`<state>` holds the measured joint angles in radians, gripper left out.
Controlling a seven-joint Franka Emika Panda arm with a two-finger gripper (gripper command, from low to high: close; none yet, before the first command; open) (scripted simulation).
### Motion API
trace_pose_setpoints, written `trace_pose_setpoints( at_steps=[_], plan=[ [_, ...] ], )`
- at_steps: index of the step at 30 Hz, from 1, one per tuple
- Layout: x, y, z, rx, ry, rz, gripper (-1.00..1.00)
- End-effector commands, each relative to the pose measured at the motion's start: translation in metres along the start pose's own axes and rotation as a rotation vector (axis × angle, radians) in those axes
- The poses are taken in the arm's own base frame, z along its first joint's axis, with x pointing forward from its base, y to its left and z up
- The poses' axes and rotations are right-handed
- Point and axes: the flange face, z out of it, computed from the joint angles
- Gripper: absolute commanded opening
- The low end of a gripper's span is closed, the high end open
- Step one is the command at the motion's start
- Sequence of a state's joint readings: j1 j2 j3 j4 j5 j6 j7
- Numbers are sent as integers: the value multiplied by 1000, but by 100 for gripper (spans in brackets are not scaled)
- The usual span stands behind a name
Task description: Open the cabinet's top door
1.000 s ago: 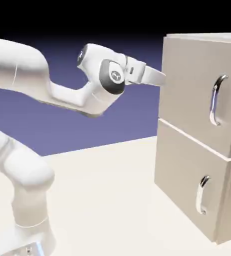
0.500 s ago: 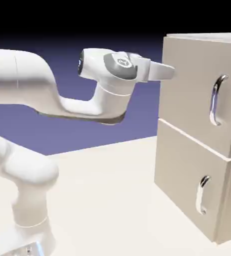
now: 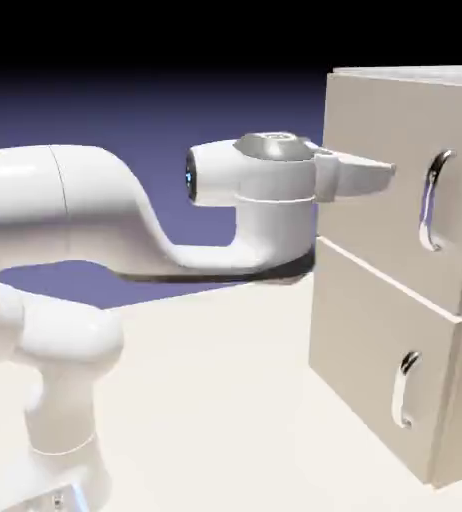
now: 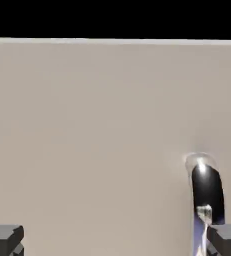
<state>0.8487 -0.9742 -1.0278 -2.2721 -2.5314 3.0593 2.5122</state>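
Now that the arm has swung rightward, the claw [image 3: 383,178], spread wide and empty, sits just left of the top door's [image 3: 375,120] chrome handle [image 3: 433,200] at frame right, door unopened.

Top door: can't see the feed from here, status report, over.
End effector open, empty, short of the handle. Top door shut, handle right of centre in hand view. Nothing in the way.

You've got the cabinet [image 3: 405,270] on the table [image 3: 215,400], right of the arm. Top door [image 3: 395,190] sits above the lower door [image 3: 375,370]. Gripper [image 3: 380,178] is level with the top door, just left of its handle [image 3: 433,200].
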Motion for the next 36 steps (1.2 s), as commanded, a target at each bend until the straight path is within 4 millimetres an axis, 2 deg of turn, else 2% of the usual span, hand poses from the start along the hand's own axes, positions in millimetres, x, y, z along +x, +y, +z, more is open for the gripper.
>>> trace_pose_setpoints(
  at_steps=[1, 8, 10, 15, 16, 17, 27, 36],
  plan=[
    [1, 7, 2, 2, 4, 3, 0],
    [0, 64, 21, 12, 19, 19, 0],
    [0, 66, 22, 12, 19, 19, 0],
    [1, 65, 72, 12, 19, 19, 0],
    [1, 65, 72, 12, 19, 19, -100],
    [1, 65, 72, 12, 19, 19, -100],
    [-22, 44, 13, -114, 142, 21, -100],
    [-52, 14, -40, -242, 268, 23, -100]
  ],
)
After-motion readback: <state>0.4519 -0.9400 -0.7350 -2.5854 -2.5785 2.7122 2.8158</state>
